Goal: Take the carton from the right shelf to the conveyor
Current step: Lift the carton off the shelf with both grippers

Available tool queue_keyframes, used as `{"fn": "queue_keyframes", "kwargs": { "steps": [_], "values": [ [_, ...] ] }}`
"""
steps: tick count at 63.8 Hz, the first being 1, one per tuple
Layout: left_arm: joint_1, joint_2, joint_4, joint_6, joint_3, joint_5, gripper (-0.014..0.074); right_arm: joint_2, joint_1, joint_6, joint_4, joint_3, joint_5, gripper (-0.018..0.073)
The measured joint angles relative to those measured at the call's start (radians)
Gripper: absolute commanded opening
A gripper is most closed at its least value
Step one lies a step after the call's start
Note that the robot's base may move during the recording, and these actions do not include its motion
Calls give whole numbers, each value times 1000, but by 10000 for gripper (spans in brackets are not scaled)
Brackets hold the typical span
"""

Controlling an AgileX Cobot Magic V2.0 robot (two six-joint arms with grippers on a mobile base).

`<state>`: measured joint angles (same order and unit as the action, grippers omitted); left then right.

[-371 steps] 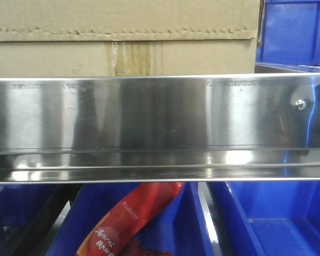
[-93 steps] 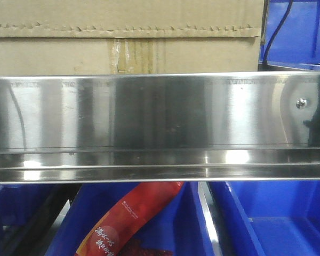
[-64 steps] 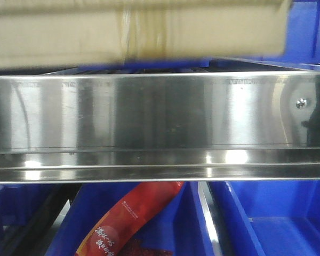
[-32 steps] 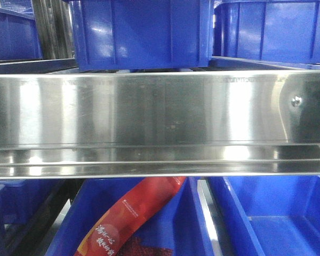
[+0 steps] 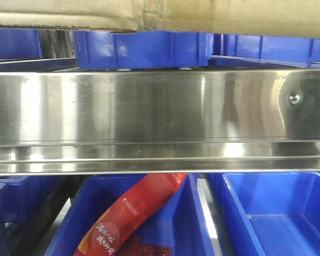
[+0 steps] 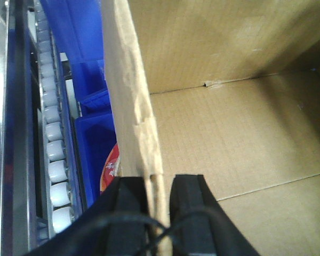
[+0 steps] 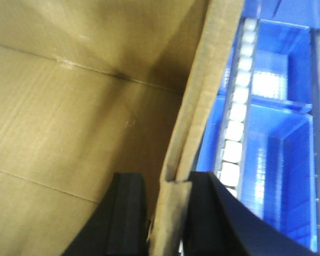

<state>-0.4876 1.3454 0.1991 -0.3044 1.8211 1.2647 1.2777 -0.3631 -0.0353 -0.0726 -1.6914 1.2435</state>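
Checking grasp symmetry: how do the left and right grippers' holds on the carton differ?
The left gripper pinches a carton wall with a ragged edge; the right gripper's wall shows two layers. Blue bins lie left of the wall in the left wrist view, right of it in the right. Both are shut on the carton, jaws astride its wall.

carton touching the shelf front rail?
Apart. Front view: the carton hangs above the shelf rail, blue bins visible through the gap.
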Motion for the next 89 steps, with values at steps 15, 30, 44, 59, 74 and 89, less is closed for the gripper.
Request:
{"fn": "queue_keyframes", "kwargs": {
  "steps": [15, 30, 44, 59, 74, 89],
  "values": [
    [0, 0, 0, 0, 0, 0, -16, 0, 0, 0, -1, 0, -2, -67],
    [0, 0, 0, 0, 0, 0, -16, 0, 0, 0, -1, 0, -2, -67],
    [0, 0, 0, 0, 0, 0, -16, 0, 0, 0, -1, 0, -2, -67],
    [0, 0, 0, -2, 0, 0, -16, 0, 0, 0, -1, 0, -2, -67],
    [0, 0, 0, -2, 0, 0, -16, 0, 0, 0, -1, 0, -2, -67],
    [0, 0, 0, -2, 0, 0, -16, 0, 0, -1, -1, 0, -2, -67]
  ]
}}
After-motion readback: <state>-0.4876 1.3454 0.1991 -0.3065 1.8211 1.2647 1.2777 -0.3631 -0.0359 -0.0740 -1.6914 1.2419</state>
